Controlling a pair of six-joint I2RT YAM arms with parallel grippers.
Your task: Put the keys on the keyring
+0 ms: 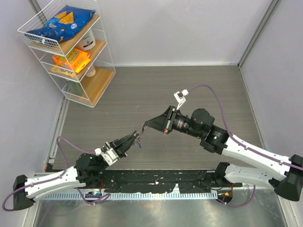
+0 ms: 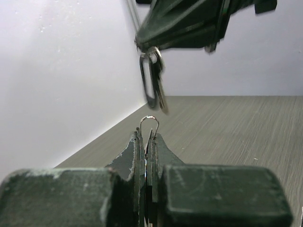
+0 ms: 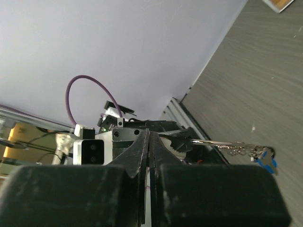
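My left gripper (image 1: 136, 138) (image 2: 147, 135) is shut on the keyring (image 2: 149, 121), whose thin wire loop sticks up from between the tips. In the right wrist view the keyring (image 3: 222, 143) shows edge-on as a silver line, with a short chain and a blue tag (image 3: 267, 159) at its end. My right gripper (image 1: 146, 126) (image 3: 149, 135) is shut just above and beyond the left one. From its tips (image 2: 144, 45) hang silvery keys (image 2: 154, 85), a little above the ring's loop and apart from it. Both grippers are held over the grey table (image 1: 142, 94).
A white wire shelf rack (image 1: 71, 47) with snack bags stands at the back left corner. Pale walls close the table at the left, back and right. A black rail (image 1: 156, 179) runs along the near edge by the arm bases.
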